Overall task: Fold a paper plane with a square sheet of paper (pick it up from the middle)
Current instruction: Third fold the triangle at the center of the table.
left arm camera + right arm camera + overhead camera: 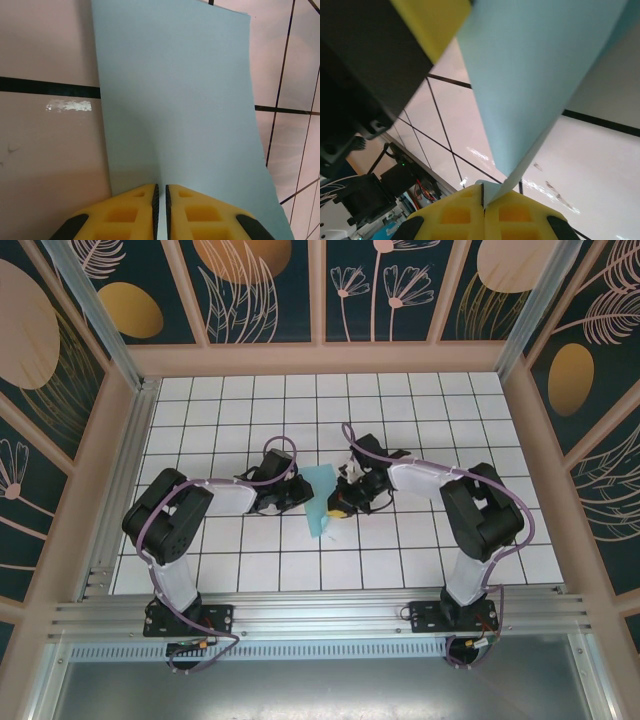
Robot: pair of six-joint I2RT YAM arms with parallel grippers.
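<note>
The square sheet of paper (321, 498) sits at the middle of the table (430, 420), between the two grippers. In the top view it reads as a narrow turquoise shape, broader at its far end and tapering toward the near end. Whether the near tip touches the tiles cannot be told.

Left gripper (161, 200): the left wrist view shows the yellow jaws all but together. The sheet runs on beneath them and shows through the thin slit between them. A soft crease rises from that slit. The sheet's far edge and far right corner hang free above the tiles.

Right gripper (483, 196): the right wrist view shows the jaws together, clamped on a narrow point of the sheet, which widens upward from there. The same view shows a yellow part of the left gripper against the sheet's upper edge. The top view is too coarse to show either jaw gap.

Open room, top view: bare tiles lie on the far, left and right sides. The wooden frame (320, 358) and the near rail (320, 615) are well apart from the sheet.
</note>
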